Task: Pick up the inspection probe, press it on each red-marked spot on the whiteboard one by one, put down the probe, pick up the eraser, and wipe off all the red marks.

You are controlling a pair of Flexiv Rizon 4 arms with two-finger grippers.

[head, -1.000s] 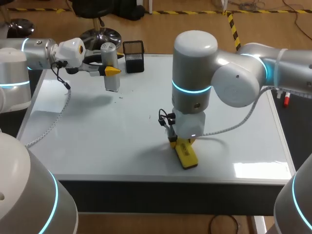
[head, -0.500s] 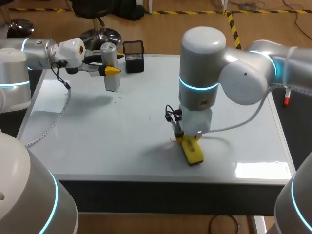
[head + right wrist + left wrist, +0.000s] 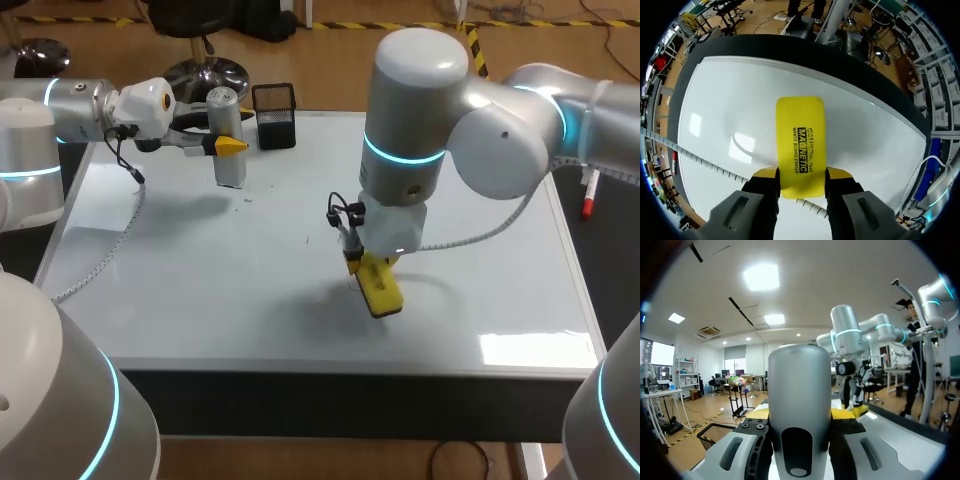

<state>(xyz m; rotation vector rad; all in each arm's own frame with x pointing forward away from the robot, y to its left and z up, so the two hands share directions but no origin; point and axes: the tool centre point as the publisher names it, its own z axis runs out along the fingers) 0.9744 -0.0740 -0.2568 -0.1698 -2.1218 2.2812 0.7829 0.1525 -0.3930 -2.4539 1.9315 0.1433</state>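
Near the front of the whiteboard [image 3: 200, 280] the right gripper [image 3: 802, 177] is raising the yellow eraser [image 3: 378, 287] over the surface, any red marks too faint to make out, while the left gripper [image 3: 228, 148] holds the probe [image 3: 226, 110] aloft, not yet set down.

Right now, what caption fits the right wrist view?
Right gripper shut on the yellow eraser, with the whiteboard beneath it.

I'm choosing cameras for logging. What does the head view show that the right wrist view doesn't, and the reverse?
Head view only: the left hand holding the grey probe near the black mesh cup. Right wrist view only: readable print on the eraser. Both: the eraser, the whiteboard and the right hand.
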